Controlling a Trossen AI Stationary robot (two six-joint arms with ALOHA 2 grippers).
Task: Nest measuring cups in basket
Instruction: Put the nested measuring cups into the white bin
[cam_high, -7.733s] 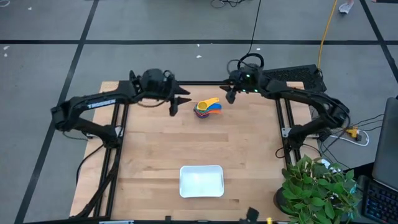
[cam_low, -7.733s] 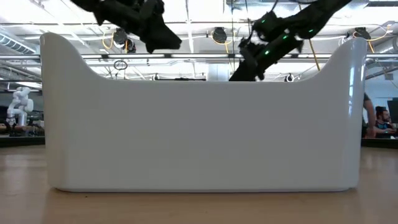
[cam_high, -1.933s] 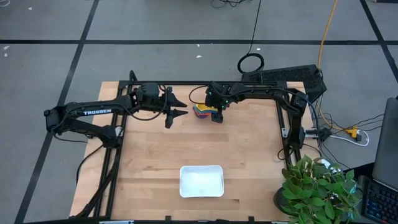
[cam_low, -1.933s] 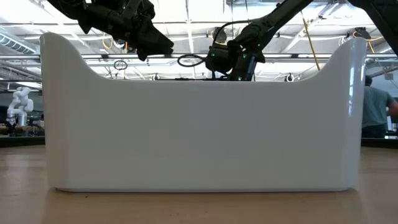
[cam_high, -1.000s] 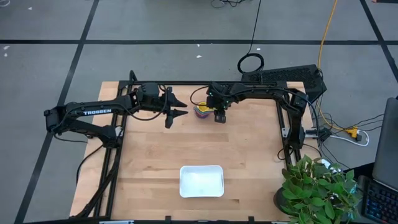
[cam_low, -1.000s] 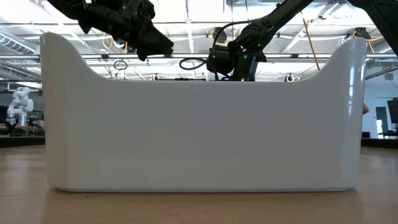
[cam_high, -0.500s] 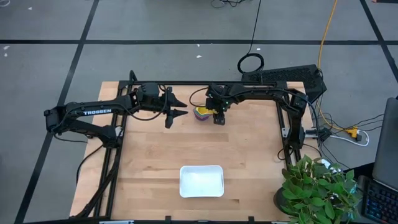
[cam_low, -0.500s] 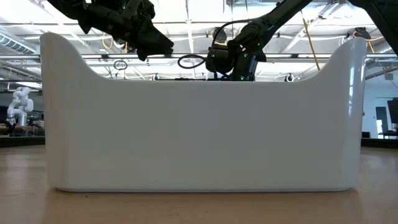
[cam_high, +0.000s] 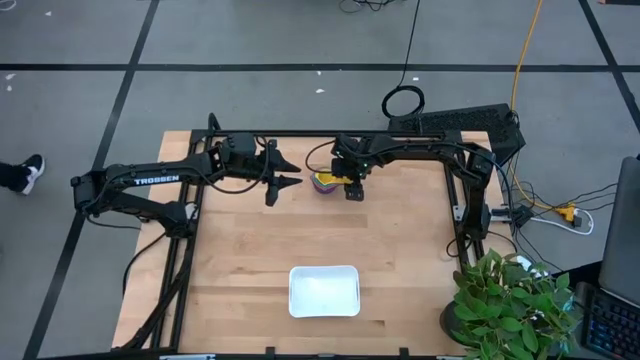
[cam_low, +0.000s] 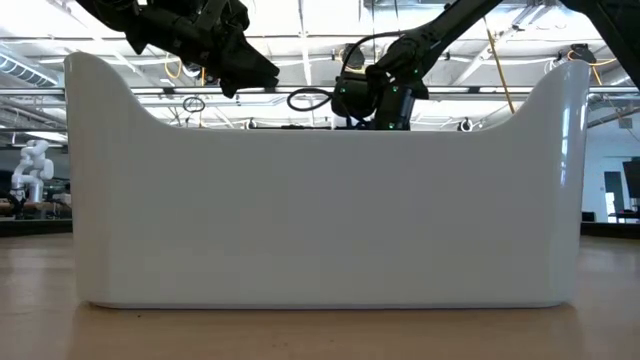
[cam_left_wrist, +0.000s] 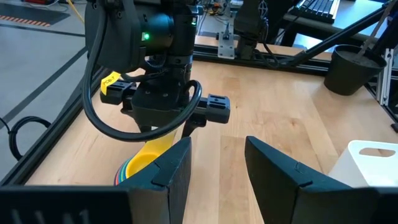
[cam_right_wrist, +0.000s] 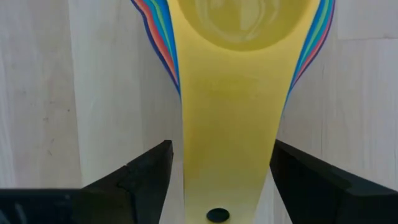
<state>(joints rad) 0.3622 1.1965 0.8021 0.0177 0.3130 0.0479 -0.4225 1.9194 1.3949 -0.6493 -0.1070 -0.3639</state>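
The measuring cups (cam_high: 324, 181) sit nested in one stack on the far middle of the table, the yellow one (cam_right_wrist: 239, 25) on top, with blue, red and green rims showing under it. My right gripper (cam_high: 352, 190) hangs over their handles, pointing down and open. In the right wrist view its fingers (cam_right_wrist: 149, 180) stand on either side of the yellow handle (cam_right_wrist: 227, 143). My left gripper (cam_high: 292, 171) is open and hovers just left of the stack (cam_left_wrist: 134, 168). The white basket (cam_high: 323, 290) rests at the near edge. My right gripper comes from above with its open fingers across the yellow cup's handle (cam_right_wrist: 205, 174), near its free end. A strip of table shows between one finger and the handle. Whether the other finger (cam_right_wrist: 305, 180) touches the handle, I cannot tell. The stack rests on the table.
Bare wood lies between the stack and the basket (cam_low: 320, 220), which fills the low view and hides the cups there. A potted plant (cam_high: 510, 300) stands off the table's near right corner. A person's shoe (cam_high: 25, 172) shows on the floor far left.
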